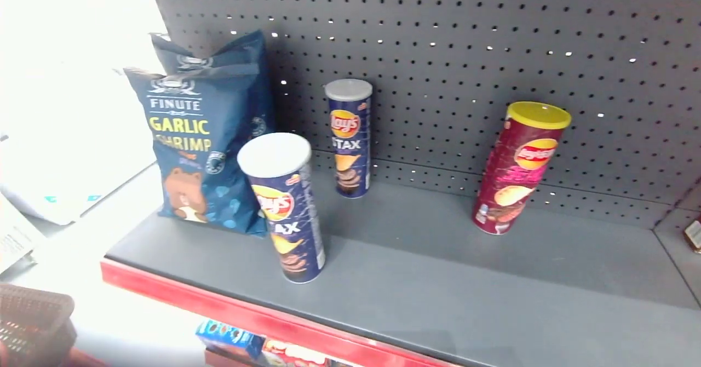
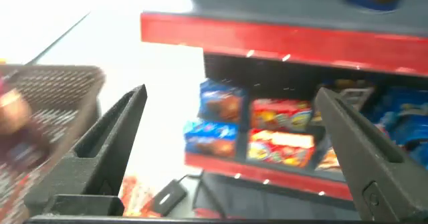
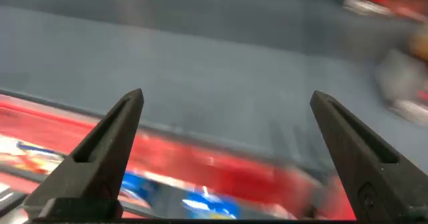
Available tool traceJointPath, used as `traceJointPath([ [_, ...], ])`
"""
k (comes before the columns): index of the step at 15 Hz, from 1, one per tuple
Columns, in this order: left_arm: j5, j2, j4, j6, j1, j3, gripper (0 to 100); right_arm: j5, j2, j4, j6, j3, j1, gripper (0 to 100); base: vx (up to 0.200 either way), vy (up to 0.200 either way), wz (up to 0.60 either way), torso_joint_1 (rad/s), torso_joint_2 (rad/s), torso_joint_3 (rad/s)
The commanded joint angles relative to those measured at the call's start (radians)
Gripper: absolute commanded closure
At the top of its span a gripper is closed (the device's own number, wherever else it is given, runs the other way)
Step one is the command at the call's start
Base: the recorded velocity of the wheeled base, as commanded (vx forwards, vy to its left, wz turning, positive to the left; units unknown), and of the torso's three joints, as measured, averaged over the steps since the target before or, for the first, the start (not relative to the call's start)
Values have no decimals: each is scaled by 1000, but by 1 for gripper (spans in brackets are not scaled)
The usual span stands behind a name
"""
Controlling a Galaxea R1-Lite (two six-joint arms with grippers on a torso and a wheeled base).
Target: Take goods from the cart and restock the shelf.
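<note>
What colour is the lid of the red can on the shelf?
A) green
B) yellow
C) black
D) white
B: the red can, which stands on the shelf towards its right side, has a yellow lid on top.

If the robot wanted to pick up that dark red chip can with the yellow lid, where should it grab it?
Probably around the middle of the dark red can, coming from the open front of the shelf: it stands on its base, its round sides are free, and the pegboard wall blocks the back.
</note>
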Motion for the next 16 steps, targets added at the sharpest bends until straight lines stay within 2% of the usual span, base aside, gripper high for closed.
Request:
traceJointPath([
  [1,0,-1,0,-1,0,0,0,0,0,0,0,0,0,0,0,0,600,2,2,7],
  [10,3,-1,0,-4,0,0,0,-2,0,0,0,0,0,0,0,0,600,1,2,3],
  [16,8,-1,-4,-4,0,-2,0,0,0,0,0,0,0,0,0,0,0,0,0,0],
])
